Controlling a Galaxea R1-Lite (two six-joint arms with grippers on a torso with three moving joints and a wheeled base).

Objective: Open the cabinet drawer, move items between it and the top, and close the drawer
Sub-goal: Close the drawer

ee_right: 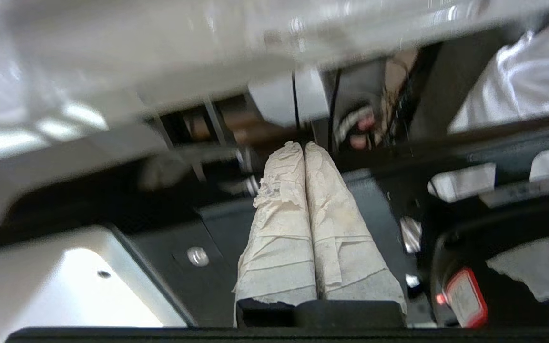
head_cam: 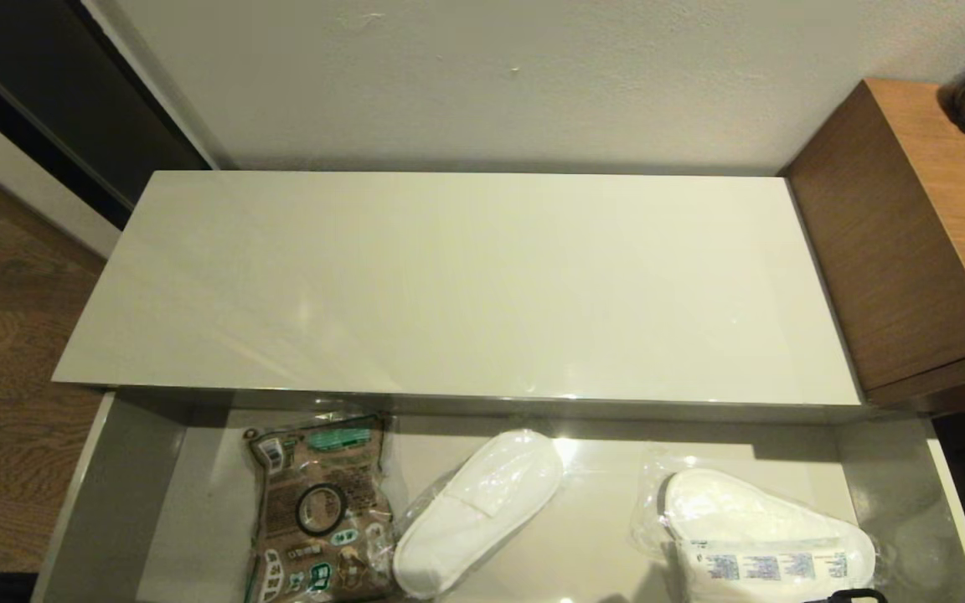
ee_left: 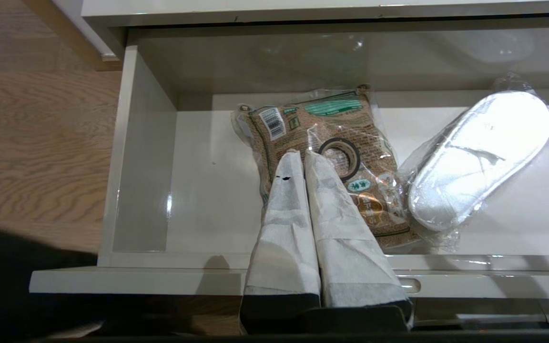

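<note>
Cream-white, the top [head_cam: 466,276] is being left bare while the cabinet drawer [ee_left: 141,190] is standing open. Inside are being held the black tape roll [ee_left: 339,157] on a brown printed bag [ee_left: 303,128], a wrapped slipper [ee_left: 479,157] and a blue-printed packet [head_cam: 771,565]. The left gripper [ee_left: 301,157] is hovering in front of the bag, fingers pressed together. The right gripper [ee_right: 303,148], likewise closed on nothing, is being kept low beside the robot's base.

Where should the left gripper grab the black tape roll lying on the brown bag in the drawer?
Judging by its pose, take the black tape roll from straight above, one finger in its open centre and one outside, pinching the ring wall. It lies flat on the brown bag, so its sides are hard to reach. The left gripper, now shut, must open first.
</note>
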